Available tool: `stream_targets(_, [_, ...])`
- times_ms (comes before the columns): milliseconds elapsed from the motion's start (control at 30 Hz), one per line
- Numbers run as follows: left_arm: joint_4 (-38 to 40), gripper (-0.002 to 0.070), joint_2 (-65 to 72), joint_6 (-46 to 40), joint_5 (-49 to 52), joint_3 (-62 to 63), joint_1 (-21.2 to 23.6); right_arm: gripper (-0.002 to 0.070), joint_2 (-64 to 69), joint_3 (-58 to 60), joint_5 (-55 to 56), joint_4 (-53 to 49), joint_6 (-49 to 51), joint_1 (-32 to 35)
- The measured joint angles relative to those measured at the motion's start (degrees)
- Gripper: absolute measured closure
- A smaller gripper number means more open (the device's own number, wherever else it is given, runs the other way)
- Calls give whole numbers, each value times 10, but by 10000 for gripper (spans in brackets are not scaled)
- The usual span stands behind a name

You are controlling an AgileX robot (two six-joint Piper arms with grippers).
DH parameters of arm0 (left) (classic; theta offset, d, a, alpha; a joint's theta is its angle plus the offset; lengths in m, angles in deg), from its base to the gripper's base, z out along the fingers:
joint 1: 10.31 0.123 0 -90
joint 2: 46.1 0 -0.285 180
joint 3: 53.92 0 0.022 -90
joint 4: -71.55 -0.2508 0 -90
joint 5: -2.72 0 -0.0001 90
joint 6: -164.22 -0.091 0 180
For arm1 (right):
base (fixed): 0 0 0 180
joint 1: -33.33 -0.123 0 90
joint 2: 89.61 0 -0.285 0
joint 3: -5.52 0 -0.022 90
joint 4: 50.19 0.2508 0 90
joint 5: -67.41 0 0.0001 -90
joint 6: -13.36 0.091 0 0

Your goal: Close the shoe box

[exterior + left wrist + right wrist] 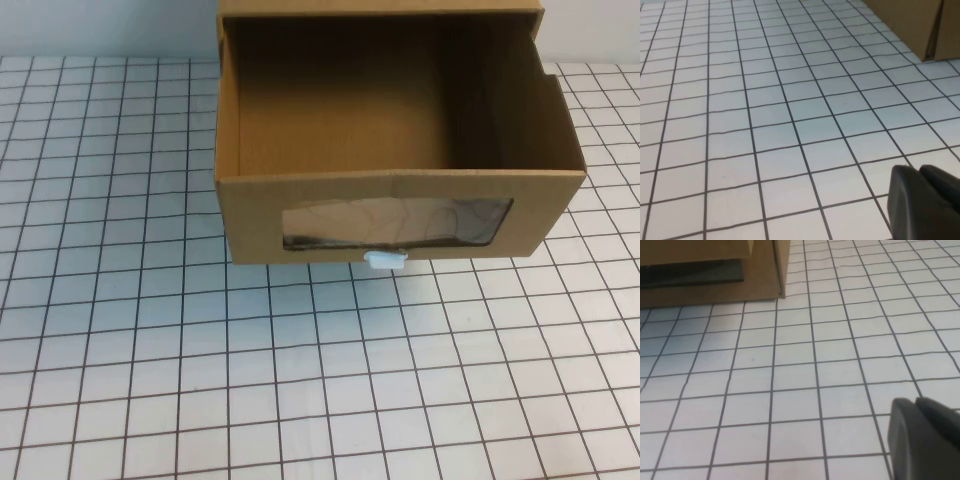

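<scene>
The shoe box [400, 200] is a brown cardboard drawer with a clear window [397, 222] in its front and a small white pull tab [385, 261] at the front's bottom edge. It stands at the far middle of the table, pulled out toward me from its cardboard sleeve [380, 8], and its inside is empty. Neither arm shows in the high view. My left gripper [920, 171] is shut and empty over the tiled table, with the box's corner [910, 25] far ahead. My right gripper [915, 402] is shut and empty, with the box [715, 275] far ahead of it.
The table [200, 380] is white with a dark grid of lines. It reaches to the left, right and front of the box. A pale wall runs behind the box.
</scene>
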Motion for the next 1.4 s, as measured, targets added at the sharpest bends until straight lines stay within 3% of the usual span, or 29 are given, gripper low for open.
stream_targets(800, [0, 680, 0, 0, 0, 0, 0, 689, 0, 0, 4, 0, 1, 0])
stream_targets(967, [10, 680, 0, 0, -14, 0, 0, 689, 0, 0, 49, 0, 1, 0])
stream_targets(1167, [15, 680, 0, 1, -144, 0, 0, 689, 0, 0, 201, 0, 1, 0])
stream_targets(1400, [15, 680, 0, 1, -404, 0, 0, 689, 0, 0, 463, 2, 1, 0])
